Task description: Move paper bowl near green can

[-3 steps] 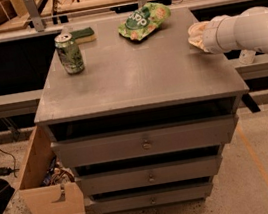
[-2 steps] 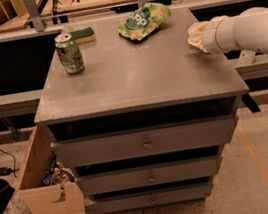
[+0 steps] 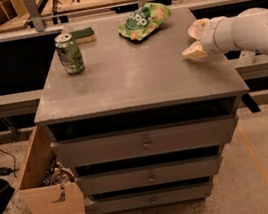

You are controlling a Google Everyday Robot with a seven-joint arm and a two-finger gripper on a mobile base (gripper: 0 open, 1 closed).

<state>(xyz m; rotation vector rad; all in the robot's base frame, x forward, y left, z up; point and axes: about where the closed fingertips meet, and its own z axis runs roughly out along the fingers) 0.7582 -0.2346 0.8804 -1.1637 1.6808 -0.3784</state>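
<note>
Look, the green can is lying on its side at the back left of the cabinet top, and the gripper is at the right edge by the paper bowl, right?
No. The camera view shows the green can standing upright, not on its side. It is at the back left of the cabinet top, and the gripper is at the right edge by the paper bowl.

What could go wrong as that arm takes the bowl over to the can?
The paper bowl is at the right edge of the cabinet, by the gripper; a slip could drop it off. The green can stands upright far to the left, so an arriving bowl might tip it. The snack bag lies near the path and may get nudged.
</note>
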